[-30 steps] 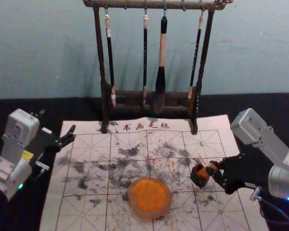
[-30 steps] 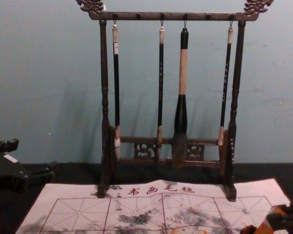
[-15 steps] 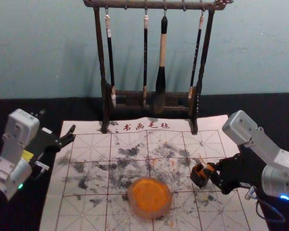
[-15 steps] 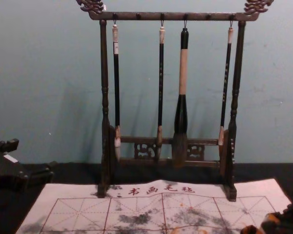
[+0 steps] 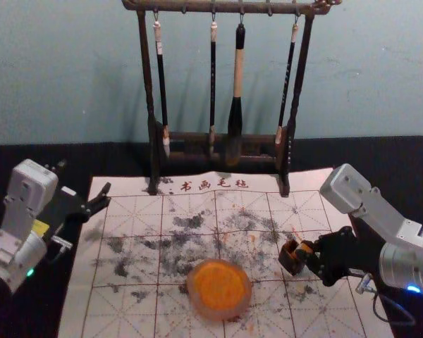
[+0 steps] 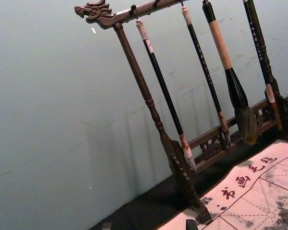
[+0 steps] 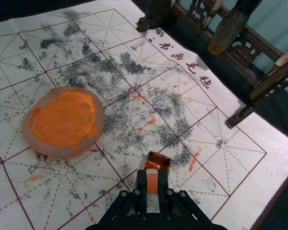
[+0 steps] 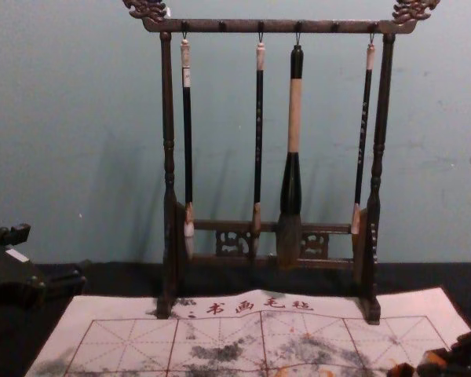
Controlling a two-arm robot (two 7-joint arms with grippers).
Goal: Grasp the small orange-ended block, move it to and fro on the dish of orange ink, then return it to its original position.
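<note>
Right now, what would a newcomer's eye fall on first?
The dark rack of four hanging brushes stands at the mat's back edge. Nearer the front, orange ink lies in a round dish. To its right, the right gripper holds an orange-ended block at a small dark box.

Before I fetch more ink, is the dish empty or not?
Not empty: orange ink is spread across most of the dish. How deep, I cannot tell.
</note>
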